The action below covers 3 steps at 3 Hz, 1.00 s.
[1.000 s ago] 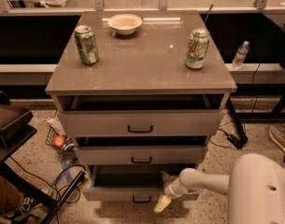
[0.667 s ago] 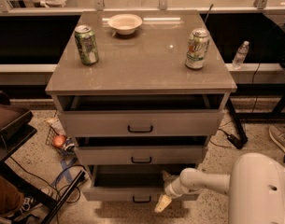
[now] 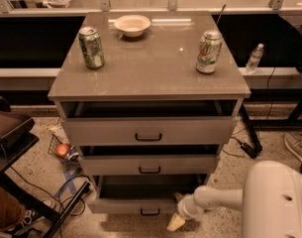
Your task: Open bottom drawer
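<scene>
Lowest down | bottom drawer [image 3: 116, 206] pulled out, grey, dark handle [image 3: 150, 211] | gripper [image 3: 176, 222] beside front, closure unclear

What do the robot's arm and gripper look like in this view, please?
The arm is a smooth white tube with a rounded joint collar, growing from a bulky white shell. The gripper, low beside the bottom drawer, is cream-yellow and tapered.

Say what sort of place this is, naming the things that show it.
Probably a robotics lab or office: a drawer cabinet holding a green can and a bowl, loose cables on the floor, and the gripper low by the bottom drawer.
</scene>
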Each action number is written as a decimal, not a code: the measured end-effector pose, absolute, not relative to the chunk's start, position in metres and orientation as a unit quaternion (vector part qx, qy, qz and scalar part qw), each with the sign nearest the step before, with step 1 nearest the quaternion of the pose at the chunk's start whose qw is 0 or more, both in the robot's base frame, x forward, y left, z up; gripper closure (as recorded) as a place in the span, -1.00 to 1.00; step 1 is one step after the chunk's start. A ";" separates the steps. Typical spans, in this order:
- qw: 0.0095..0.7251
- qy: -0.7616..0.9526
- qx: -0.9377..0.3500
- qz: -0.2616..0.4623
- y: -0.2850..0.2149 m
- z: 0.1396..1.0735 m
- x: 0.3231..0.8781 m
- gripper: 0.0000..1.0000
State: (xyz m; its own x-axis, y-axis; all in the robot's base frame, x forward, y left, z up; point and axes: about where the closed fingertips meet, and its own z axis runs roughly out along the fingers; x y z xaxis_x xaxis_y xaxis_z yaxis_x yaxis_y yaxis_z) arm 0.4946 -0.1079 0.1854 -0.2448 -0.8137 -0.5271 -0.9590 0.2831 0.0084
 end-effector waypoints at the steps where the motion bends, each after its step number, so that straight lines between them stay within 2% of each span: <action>1: 0.185 0.796 -0.548 0.179 -0.123 0.164 0.452 -0.21; 2: 0.185 0.796 -0.548 0.179 -0.123 0.171 0.452 0.26; 3: 0.183 0.797 -0.548 0.178 -0.124 0.177 0.450 0.88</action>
